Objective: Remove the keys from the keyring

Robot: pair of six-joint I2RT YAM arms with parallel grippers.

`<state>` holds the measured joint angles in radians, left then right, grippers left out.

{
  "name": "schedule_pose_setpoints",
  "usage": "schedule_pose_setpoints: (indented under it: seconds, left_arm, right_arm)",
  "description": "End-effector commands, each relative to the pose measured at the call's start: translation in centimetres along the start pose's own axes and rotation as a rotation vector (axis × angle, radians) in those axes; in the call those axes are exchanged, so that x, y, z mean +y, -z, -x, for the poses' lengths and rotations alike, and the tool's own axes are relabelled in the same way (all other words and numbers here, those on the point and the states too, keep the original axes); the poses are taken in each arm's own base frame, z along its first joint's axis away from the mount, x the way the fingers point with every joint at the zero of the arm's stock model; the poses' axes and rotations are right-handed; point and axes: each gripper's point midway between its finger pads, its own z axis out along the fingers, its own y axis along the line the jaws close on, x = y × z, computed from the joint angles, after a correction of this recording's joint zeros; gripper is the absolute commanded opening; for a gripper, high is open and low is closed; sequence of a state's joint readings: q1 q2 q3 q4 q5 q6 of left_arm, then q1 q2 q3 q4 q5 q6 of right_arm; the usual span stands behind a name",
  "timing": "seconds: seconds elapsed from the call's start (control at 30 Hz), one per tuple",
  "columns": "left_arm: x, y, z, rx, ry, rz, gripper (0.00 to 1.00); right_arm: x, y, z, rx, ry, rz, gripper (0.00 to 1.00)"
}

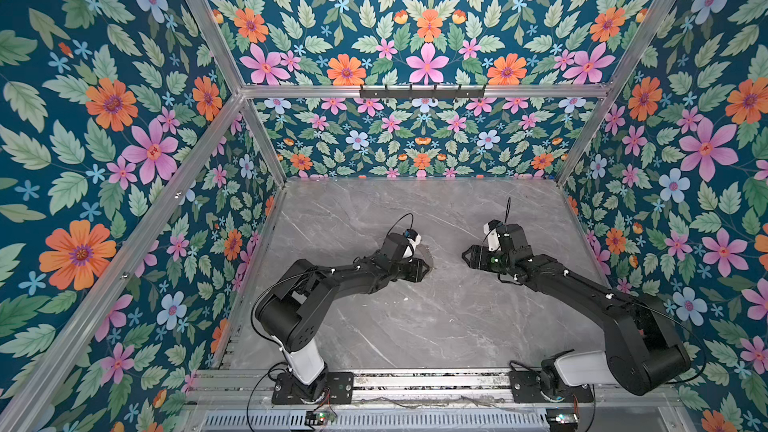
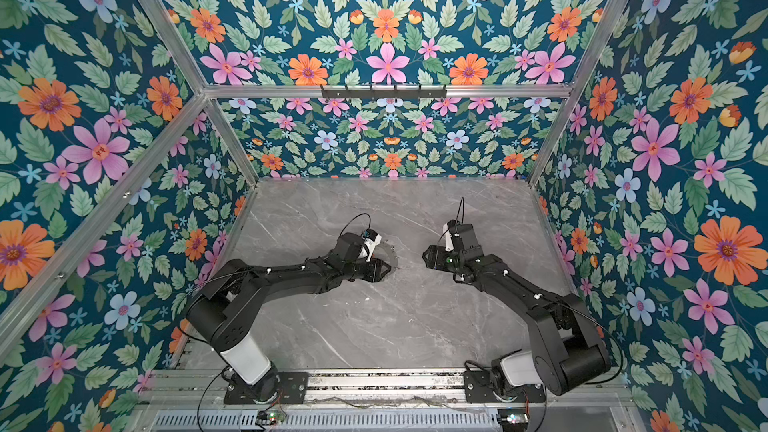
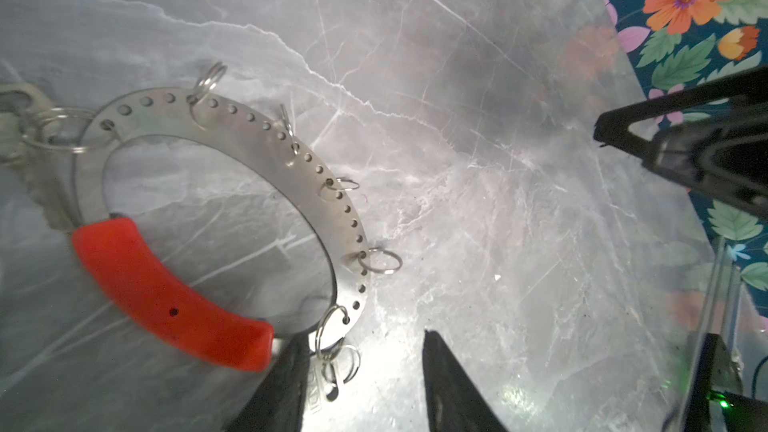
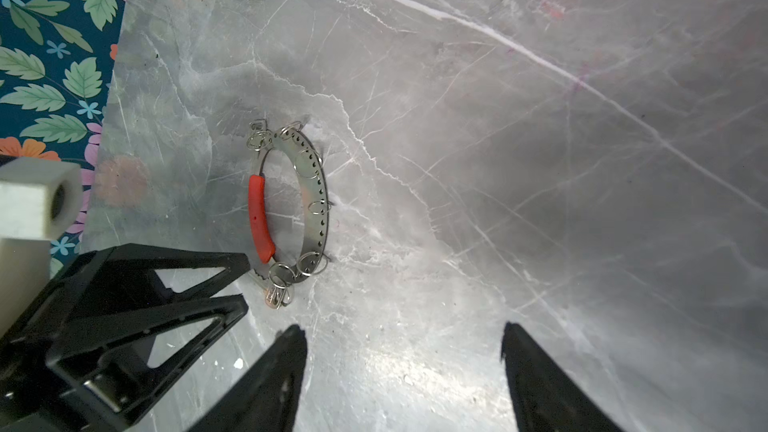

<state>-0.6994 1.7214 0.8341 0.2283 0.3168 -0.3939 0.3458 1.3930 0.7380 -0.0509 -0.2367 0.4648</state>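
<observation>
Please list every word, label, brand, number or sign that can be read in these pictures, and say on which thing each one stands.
No text can be read in any view.
The key hanging from the keyring beside the left gripper: stamped marks, too blurred to read.
The red sleeve: only a small dark hole, no lettering.

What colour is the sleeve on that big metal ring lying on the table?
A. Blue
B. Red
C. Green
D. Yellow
B: the sleeve covering one arc of the ring is plainly red in both wrist views, with bare grey metal around the rest of the hoop.
</observation>
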Motion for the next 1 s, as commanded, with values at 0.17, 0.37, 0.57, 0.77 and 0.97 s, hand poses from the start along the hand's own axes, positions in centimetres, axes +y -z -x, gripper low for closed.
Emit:
schedule_pose_setpoints:
  seconds: [0.17,0.37,0.57,0.77,0.97]
  left_arm:
    - [1.2,-0.7,-0.9,0.051,-0.095,0.103,0.40]
    - [1.3,-1.2,-1.5,0.071,-0.102,0.109,0.37]
    - [0.6,-1.3,-1.7,0.073,-0.108,0.092,0.26]
    - [1.0,-1.5,-2.0,0.081,-0.114,0.111,0.14]
    - [1.3,-1.7,-2.1,0.078,-0.121,0.127,0.09]
  right_arm:
    - [0.4,0.3,0.2,-0.015,0.020,0.020,0.75]
    - [0.4,0.5,0.1,-0.015,0.023,0.019,0.74]
    - [0.3,0.6,0.2,-0.020,0.025,0.011,0.74]
    - [0.4,0.6,0.2,-0.020,0.022,0.013,0.74]
    - [0.5,0.9,0.3,-0.025,0.019,0.017,0.74]
